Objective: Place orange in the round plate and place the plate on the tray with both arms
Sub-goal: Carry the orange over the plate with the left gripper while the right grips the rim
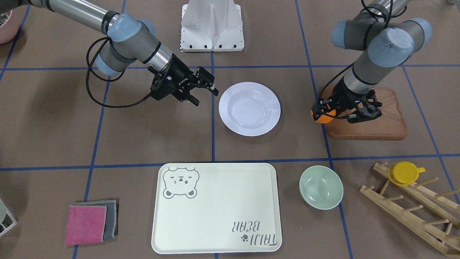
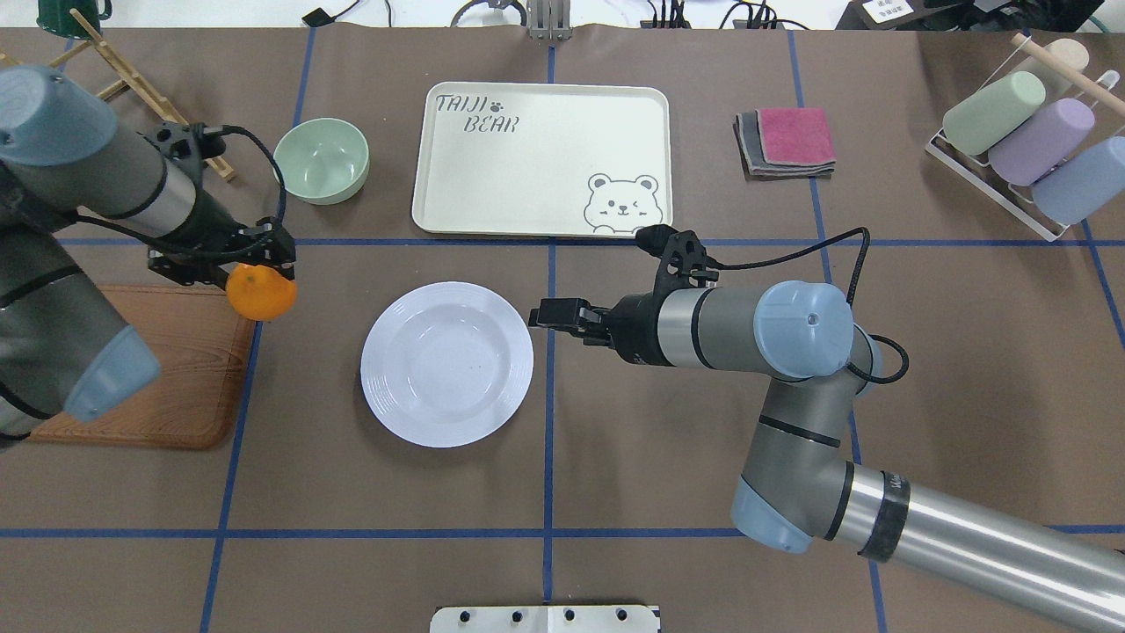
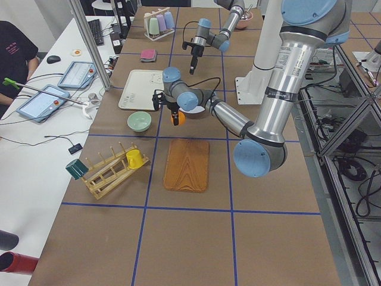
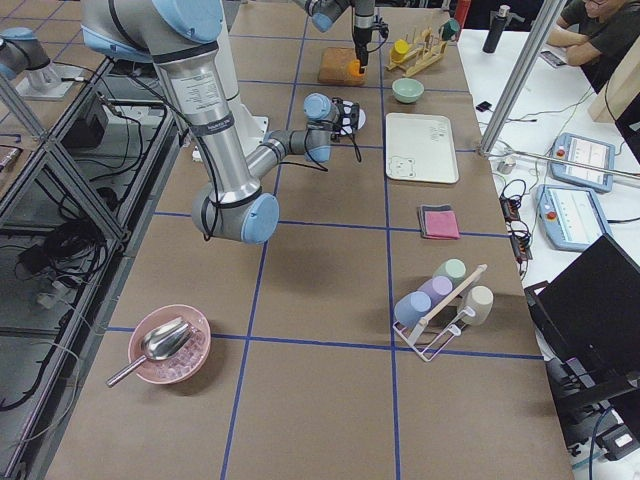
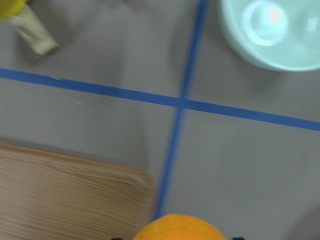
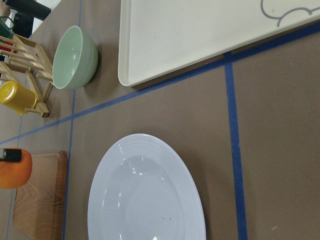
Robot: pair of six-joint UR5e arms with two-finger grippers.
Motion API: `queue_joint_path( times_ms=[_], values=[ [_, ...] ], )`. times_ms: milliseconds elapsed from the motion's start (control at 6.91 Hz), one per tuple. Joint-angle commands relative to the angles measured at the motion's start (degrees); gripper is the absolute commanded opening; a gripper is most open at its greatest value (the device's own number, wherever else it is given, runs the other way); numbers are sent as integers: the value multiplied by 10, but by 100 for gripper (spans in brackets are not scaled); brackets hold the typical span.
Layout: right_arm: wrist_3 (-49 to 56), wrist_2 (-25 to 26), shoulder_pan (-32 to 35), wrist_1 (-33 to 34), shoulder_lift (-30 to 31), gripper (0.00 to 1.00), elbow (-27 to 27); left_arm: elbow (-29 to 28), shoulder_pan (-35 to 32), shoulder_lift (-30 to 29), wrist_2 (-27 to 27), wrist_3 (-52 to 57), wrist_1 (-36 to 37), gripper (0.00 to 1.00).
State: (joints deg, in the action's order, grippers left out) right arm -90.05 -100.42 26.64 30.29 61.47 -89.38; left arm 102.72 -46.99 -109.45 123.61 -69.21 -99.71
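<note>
One orange (image 2: 260, 294), one round plate (image 2: 446, 364), one tray (image 2: 540, 158) (bear-printed), two bowls (image 2: 321, 161), two arms (image 2: 729, 327)

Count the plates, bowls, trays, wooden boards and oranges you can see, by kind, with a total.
Plates: 1, the round plate
Bowls: 2, the pale-green bowl and the pink bowl
Trays: 1, the tray
Wooden boards: 1, the wooden board
Oranges: 1, the orange
Total: 6
</note>
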Motion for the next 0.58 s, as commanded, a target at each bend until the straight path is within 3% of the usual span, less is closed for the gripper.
queue_joint_path(
  times_ms=[0,434],
  values=[
    [-1,22,-4,-10,-18,86,29,-5,74,-67,-41,-106,8,69],
    [-1,61,-42,-15,-55,85,95,-17,119,-95,-73,-155,8,71]
  ],
)
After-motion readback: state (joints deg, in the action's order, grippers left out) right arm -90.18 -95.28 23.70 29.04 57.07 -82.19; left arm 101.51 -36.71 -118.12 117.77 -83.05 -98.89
